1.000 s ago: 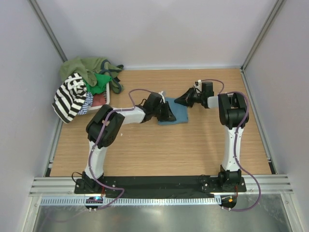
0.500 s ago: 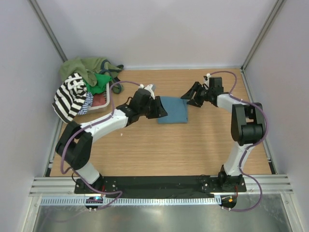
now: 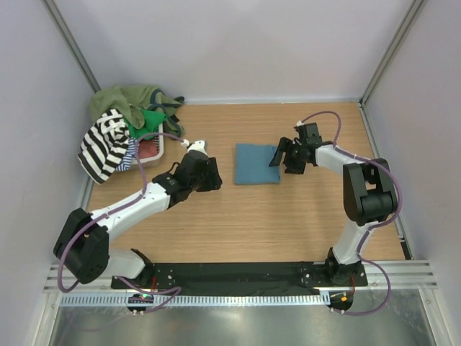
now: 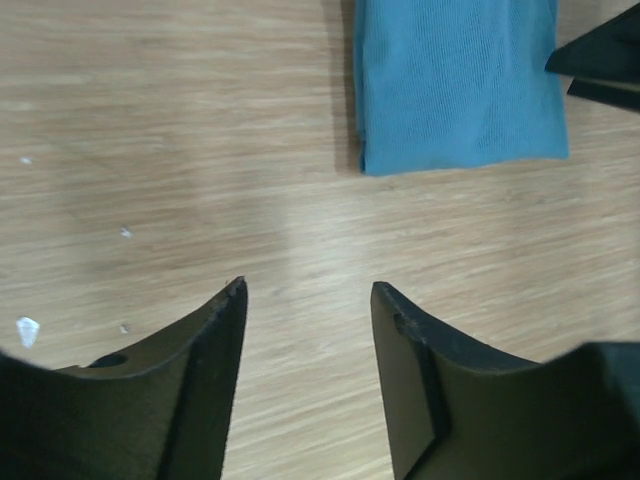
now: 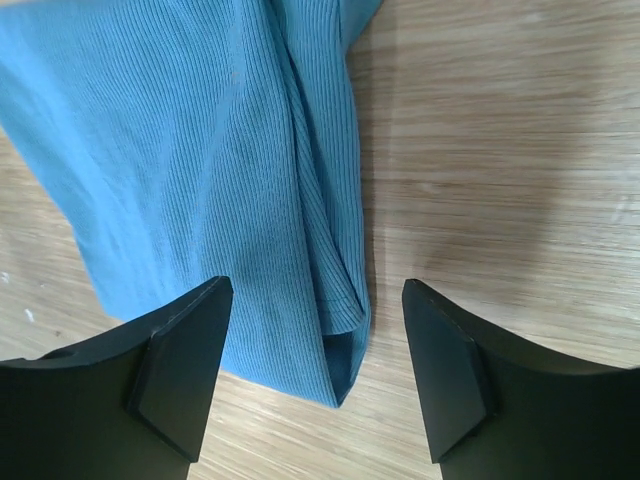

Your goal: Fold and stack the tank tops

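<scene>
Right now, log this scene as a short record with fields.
folded: teal tank top, a flat rectangle mid-table, gripped by neither arm
left fingers: open, empty, over bare table left of the teal tank top
right fingers: open, straddling its right edge, not closed on it
heap: unfolded striped, olive and green tops, far-left corner
stack: none yet

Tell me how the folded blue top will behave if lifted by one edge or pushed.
The blue top is thin ribbed knit in loose layers, so it would probably droop and unfold. It lies flat and thin, so it is likely light. Pushed across the wooden table, it would more likely bunch than slide whole.
</scene>
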Robot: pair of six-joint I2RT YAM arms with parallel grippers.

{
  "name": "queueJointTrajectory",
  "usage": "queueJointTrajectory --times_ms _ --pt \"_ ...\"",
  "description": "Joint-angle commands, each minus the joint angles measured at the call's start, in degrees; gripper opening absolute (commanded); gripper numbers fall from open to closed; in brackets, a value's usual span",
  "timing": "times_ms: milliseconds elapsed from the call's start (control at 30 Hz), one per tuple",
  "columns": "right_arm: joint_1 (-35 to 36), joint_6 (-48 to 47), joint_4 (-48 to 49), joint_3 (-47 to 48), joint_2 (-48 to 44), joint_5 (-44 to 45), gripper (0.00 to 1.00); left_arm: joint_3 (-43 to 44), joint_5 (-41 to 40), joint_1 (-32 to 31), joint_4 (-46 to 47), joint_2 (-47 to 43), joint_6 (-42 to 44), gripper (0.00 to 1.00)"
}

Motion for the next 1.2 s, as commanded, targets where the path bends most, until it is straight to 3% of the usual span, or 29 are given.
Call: queueJointTrajectory --times_ms 0,33,333,567,700,1000,1133,1167 --pt "1.2 -1.3 0.9 1.4 0.8 3.8 0.75 -2.0 -6.1 0.2 0.2 -2.8 3.6 0.56" --pt "1.5 -1.3 1.0 1.6 1.5 4.5 0.73 -2.6 -7.2 0.2 0.6 -3.5 3.9 0.61" --pt "3.4 -1.0 3.1 0.8 3.1 6.3 0.45 -12.3 -13.2 0.1 11.1 -9.1 8.1 0.61" --pt "3.0 0.4 4.5 0.0 3.0 6.1 0.02 -14.6 -14.9 0.1 12.5 -13.0 8.5 0.6" --pt "-2.4 5.5 7.4 -5.2 -1.3 9.4 0.01 -15.0 -15.9 0.1 12.1 -13.8 8.6 0.6" --pt "-28.2 20.9 15.7 -25.6 -17.8 12.9 0.01 -15.0 -16.3 0.1 11.5 -14.1 8.4 0.6" --pt "-34.1 26.1 18.4 -32.8 -26.3 16.4 0.02 -15.2 -16.1 0.1 11.4 -14.5 8.3 0.6" --pt "-34.1 26.1 17.9 -33.2 -27.3 19.3 0.07 -15.1 -16.1 0.1 11.5 -14.7 8.2 0.6"
